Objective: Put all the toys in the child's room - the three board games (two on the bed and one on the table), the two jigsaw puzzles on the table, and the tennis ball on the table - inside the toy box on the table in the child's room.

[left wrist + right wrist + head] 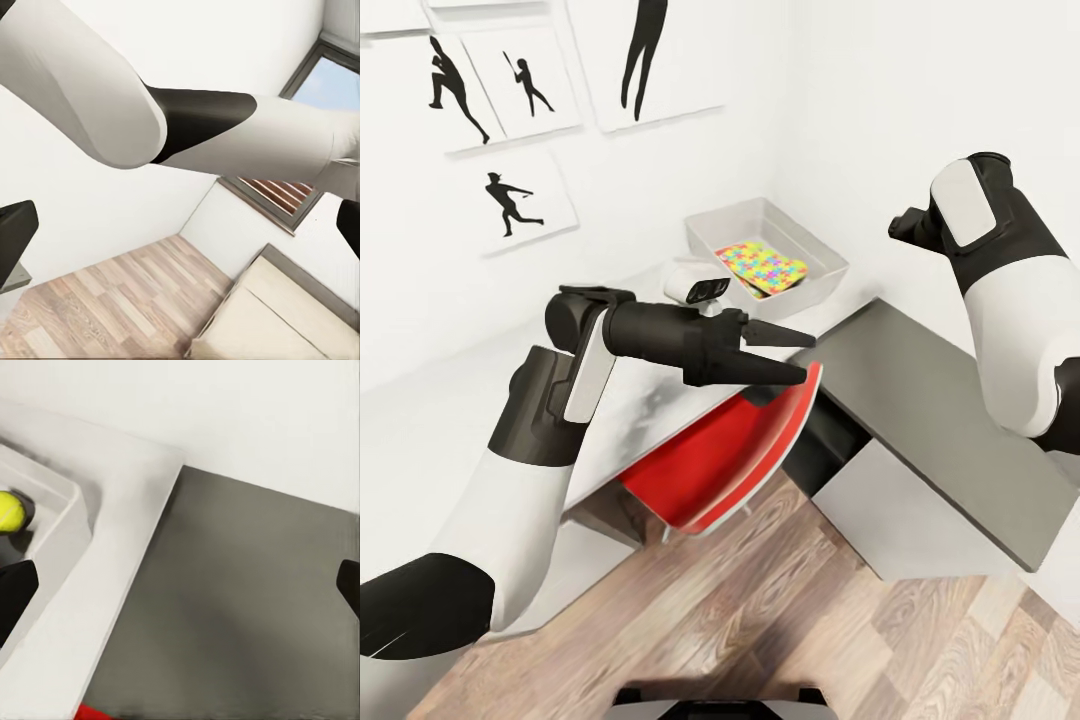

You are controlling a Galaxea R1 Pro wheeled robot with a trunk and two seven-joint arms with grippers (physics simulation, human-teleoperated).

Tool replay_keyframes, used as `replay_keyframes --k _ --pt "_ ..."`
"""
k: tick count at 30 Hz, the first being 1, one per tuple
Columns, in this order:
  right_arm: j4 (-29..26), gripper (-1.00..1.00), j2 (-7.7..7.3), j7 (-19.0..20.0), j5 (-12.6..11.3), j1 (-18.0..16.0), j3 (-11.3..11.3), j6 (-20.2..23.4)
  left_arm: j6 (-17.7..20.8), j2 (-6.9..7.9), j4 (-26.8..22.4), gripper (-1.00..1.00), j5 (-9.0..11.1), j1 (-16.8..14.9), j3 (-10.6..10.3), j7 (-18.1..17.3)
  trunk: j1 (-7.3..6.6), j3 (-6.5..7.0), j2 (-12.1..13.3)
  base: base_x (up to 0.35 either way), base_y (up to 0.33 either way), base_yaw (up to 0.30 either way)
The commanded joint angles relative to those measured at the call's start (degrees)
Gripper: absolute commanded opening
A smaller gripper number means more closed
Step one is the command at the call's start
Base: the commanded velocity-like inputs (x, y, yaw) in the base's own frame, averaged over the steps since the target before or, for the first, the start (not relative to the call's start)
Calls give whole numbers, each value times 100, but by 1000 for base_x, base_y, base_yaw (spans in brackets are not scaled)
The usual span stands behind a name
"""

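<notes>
Resting inside the shallow grey flared toy box (818,262) on the pale mottled surface (650,400): jagged multicoloured puzzle panels (762,267); left claw (803,356) gapes wide, empty.

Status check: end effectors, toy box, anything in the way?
Left end effector open, empty, over table. Right open, empty. Toy box holds jigsaw puzzle and tennis ball. Red chair under table.

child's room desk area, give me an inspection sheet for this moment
surface: pale grey mottled desk top, bare near the left arm; lower dark grey cabinet top joins it.
job's things: multicoloured jagged-edged puzzle panels lie inside the light grey flared toy box; small yellow-green ball in it too.
clutter: red chair under the desk.
end effectors: left end effector open, empty; right open.
cables: nothing seen.
surroundings: black baseball-player silhouettes, wood plank floor.
</notes>
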Motion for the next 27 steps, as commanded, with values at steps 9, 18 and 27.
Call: replay_keyframes --k 9,18,27 --pt "1 100 -7 -44 -57 -6 43 20 59 0 2 100 17 -5 -7 -8 2 71 -9 -136 282 -176" --pt "5 100 -7 -43 -58 -5 41 25 59 0 2 100 17 2 -3 -8 2 151 -9 -32 78 -176" --pt "15 100 -12 -37 -58 1 42 28 59 0 2 100 15 12 -2 -8 2 231 -9 -2 4 -176"
